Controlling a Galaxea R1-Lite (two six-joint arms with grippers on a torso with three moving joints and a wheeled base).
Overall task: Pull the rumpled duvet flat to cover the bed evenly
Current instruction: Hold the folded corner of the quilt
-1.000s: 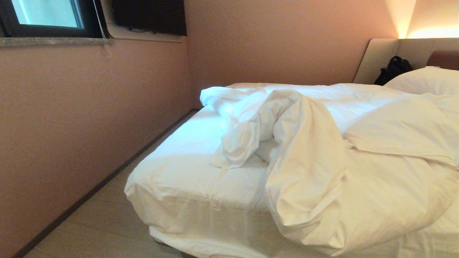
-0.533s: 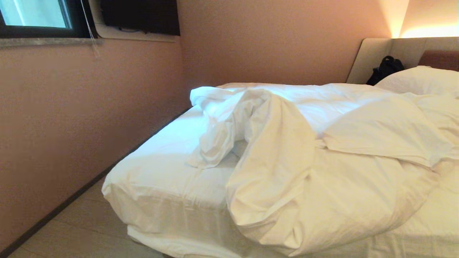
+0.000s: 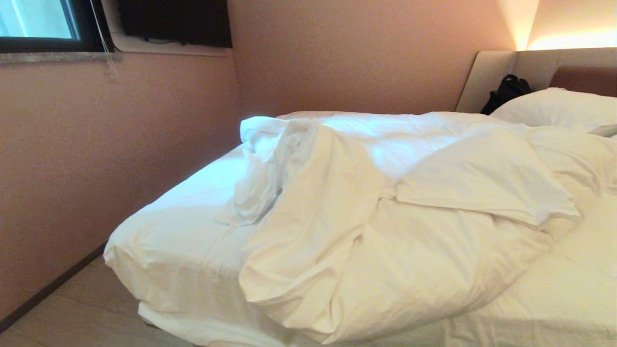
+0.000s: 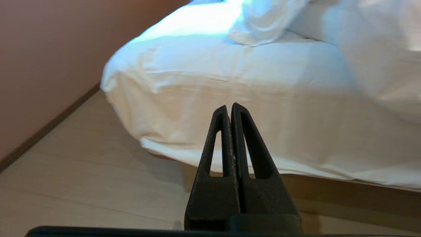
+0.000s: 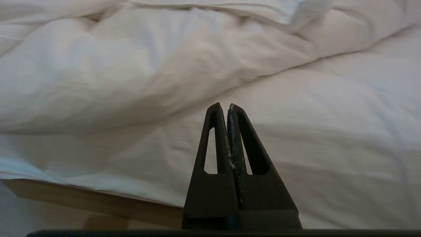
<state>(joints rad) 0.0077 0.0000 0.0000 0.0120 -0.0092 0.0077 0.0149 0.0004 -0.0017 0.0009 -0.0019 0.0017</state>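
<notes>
Fingers pressed together on both: the left gripper [image 4: 229,107] points at the bed [image 3: 164,241] corner, the right gripper [image 5: 224,107] at its sheeted side, neither holding anything. One duvet [image 3: 385,231] lies bunched mid-bed; one pillow [image 3: 554,108] and one black bag [image 3: 506,91] rest by the headboard [image 3: 487,72].
</notes>
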